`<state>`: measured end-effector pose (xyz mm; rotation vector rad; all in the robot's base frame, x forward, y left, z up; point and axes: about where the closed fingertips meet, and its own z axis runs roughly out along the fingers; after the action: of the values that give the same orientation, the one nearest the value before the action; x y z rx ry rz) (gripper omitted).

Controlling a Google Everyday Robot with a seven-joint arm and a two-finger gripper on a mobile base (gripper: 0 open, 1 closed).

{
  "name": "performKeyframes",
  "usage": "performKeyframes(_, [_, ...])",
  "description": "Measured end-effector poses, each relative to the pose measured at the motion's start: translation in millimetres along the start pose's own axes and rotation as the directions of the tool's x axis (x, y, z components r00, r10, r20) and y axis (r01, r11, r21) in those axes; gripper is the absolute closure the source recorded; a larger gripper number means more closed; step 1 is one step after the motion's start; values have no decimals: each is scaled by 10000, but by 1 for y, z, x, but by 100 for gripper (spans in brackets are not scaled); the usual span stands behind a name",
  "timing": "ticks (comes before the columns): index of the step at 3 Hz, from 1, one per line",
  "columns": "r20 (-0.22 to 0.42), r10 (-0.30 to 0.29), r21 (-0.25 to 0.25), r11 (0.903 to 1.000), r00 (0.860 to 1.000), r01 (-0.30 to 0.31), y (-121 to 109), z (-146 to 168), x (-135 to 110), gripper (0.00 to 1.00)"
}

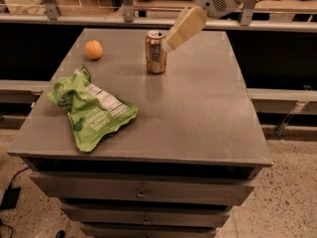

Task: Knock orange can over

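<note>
Your gripper (170, 44) is up at the back of the table, coming in from the upper right on a slant, with its cream-coloured tip pointing down and left. That tip sits right at the upper right shoulder of the orange can (156, 52), just under the rim. You can't really tell if it's touching the metal or only just beside it. You also can't tell how far open the gripper is, but it doesn't have hold of anything.

The can is upright on the grey metal table (198, 113), toward the far edge and a bit left of centre. It's shiny copper-orange with a silver pull-tab top and some pale marks down the side.

Left of it, well apart, there's an orange fruit (93, 49). A crumpled green snack bag (91, 108) lies flat near the front left corner.
</note>
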<state>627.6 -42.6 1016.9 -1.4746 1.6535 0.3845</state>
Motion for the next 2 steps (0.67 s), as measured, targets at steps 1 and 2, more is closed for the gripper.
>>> performKeyframes(1, [1144, 439, -47, 9990, 9925, -436, -11, 25, -15, 0])
performKeyframes(2, [1309, 506, -56, 9987, 9901, -503, -12, 28, -17, 0])
